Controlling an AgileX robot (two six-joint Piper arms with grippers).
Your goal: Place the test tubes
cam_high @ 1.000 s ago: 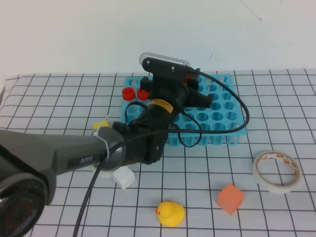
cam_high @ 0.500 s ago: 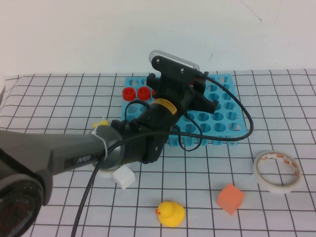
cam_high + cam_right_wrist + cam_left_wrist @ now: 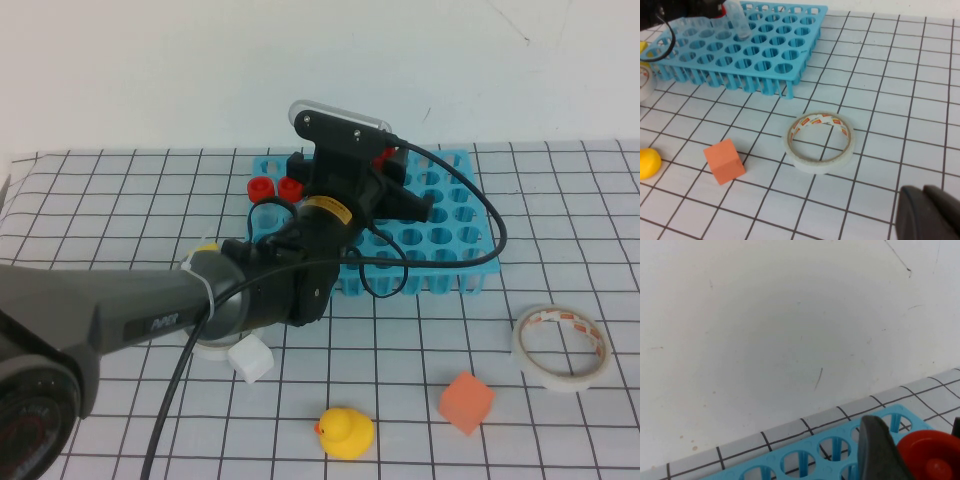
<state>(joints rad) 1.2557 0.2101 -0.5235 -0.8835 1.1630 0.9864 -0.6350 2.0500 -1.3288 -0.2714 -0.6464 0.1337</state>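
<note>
My left gripper [image 3: 386, 160] hangs over the back of the blue tube rack [image 3: 445, 232] and is shut on a red-capped test tube [image 3: 380, 157]. In the left wrist view the red cap [image 3: 930, 458] sits tight against a dark finger [image 3: 879, 450], above the rack's [image 3: 805, 460] far holes. From the right wrist view the tube's clear lower end [image 3: 737, 22] hovers just over the rack [image 3: 755, 55]. Two more red-capped tubes [image 3: 274, 187] stand in the rack's back left corner. My right gripper [image 3: 932, 212] is shut and empty, low over the table, right of the tape ring.
A tape ring [image 3: 561, 346], an orange cube [image 3: 466, 402] and a yellow duck [image 3: 345, 432] lie in front of the rack. A white block [image 3: 250, 359] and a yellow piece [image 3: 203, 247] sit beside the left arm [image 3: 150, 310]. Behind the rack stands a white wall.
The left gripper with its tube swung slightly right over the rack, then came back left to about where it was. The right gripper has stayed put.
</note>
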